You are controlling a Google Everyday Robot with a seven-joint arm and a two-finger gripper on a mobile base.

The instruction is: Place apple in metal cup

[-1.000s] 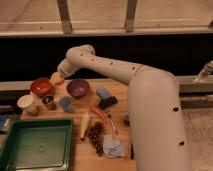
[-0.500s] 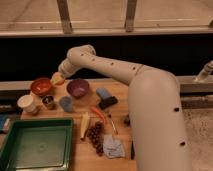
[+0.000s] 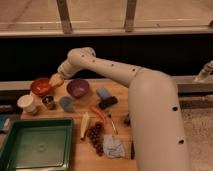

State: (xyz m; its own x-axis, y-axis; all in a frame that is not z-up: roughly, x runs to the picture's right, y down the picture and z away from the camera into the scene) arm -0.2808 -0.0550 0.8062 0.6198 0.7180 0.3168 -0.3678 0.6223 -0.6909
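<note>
Gripper (image 3: pixel 57 80) sits at the end of the white arm (image 3: pixel 115 72), over the back-left of the wooden counter (image 3: pixel 120 90). It is closed, held above the counter, between the red bowl (image 3: pixel 40 86) and the purple bowl (image 3: pixel 78 88).

Metal cup (image 3: pixel 48 102) stands on the counter in front of and below the gripper, just right of the white cup (image 3: pixel 27 103) and left of the grey-blue cup (image 3: pixel 66 103). Apple is not in the metal cup.

Also on the counter: blue block (image 3: pixel 103 93), a dark object (image 3: pixel 108 102) just in front of it, carrot (image 3: pixel 98 114), corn cob (image 3: pixel 84 125), grapes (image 3: pixel 95 136), crumpled blue-grey cloth (image 3: pixel 114 147). Green tray (image 3: pixel 35 145) at front left.
</note>
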